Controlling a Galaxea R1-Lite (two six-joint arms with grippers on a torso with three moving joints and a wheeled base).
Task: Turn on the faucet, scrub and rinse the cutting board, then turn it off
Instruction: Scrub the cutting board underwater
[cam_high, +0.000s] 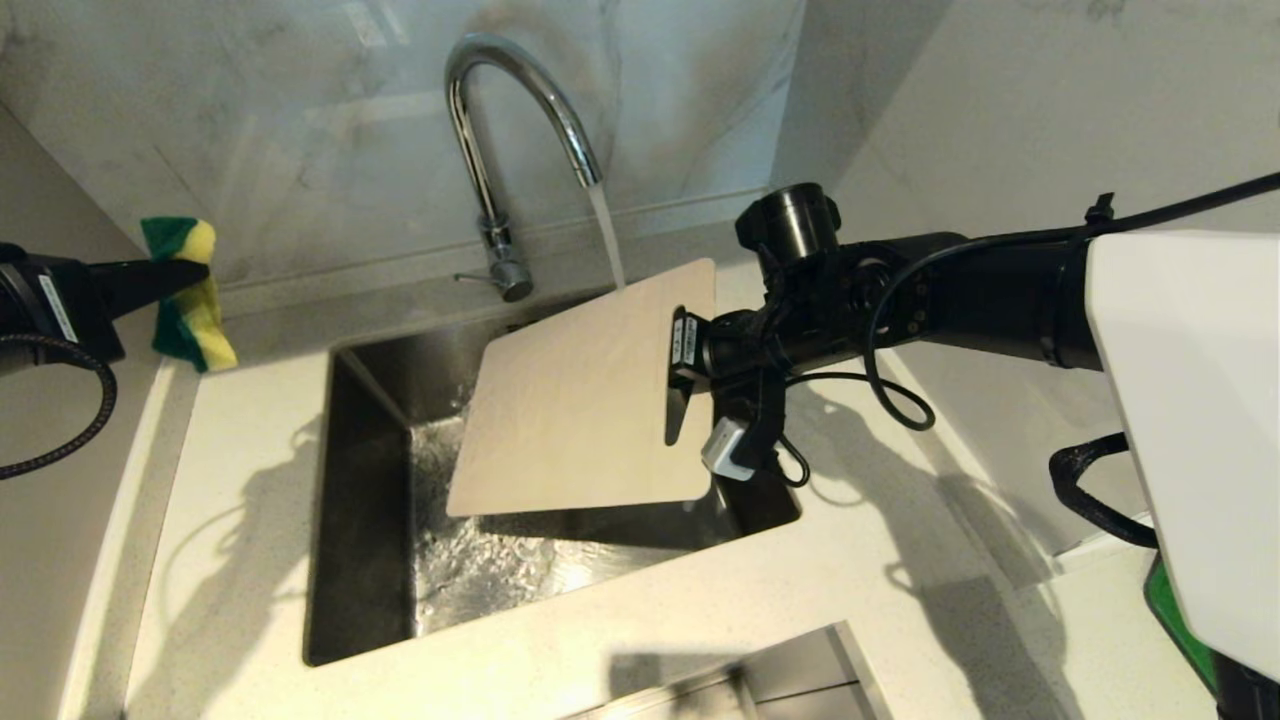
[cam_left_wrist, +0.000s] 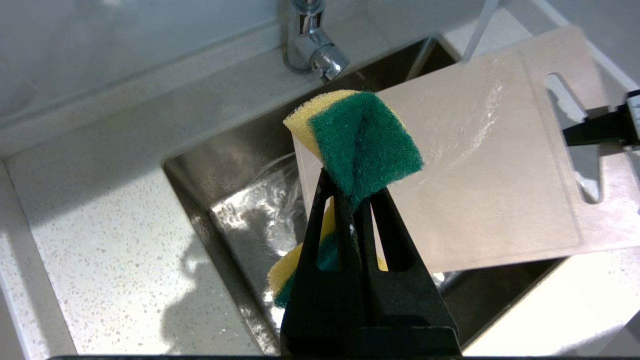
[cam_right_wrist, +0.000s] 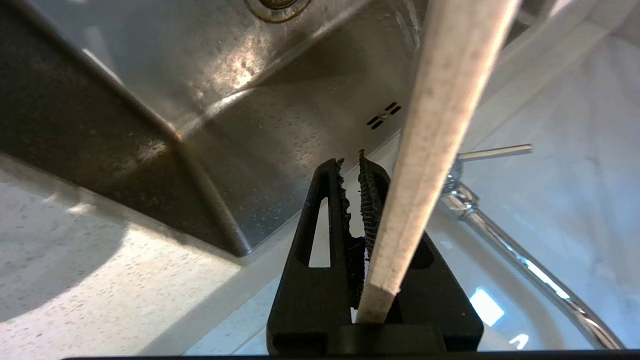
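Note:
Water runs from the chrome faucet (cam_high: 500, 150) down behind the far edge of the cream cutting board (cam_high: 580, 400), which hangs tilted over the sink. My right gripper (cam_high: 680, 380) is shut on the board's short end by the handle slot. In the right wrist view the cutting board (cam_right_wrist: 440, 125) shows edge-on beside the gripper (cam_right_wrist: 352, 170), with the faucet (cam_right_wrist: 525, 260) behind. At the far left, above the counter, my left gripper (cam_high: 195, 270) is shut on a folded green-and-yellow sponge (cam_high: 185, 295). The left wrist view has the sponge (cam_left_wrist: 360, 140) in the gripper (cam_left_wrist: 350, 195), apart from the wet cutting board (cam_left_wrist: 490, 190).
The steel sink (cam_high: 360, 500) holds rippling water on its floor. White speckled countertop (cam_high: 230, 500) surrounds it, with a marble wall behind. The faucet lever (cam_high: 475, 277) sticks out at the base. A second steel rim (cam_high: 780, 670) shows at the front edge.

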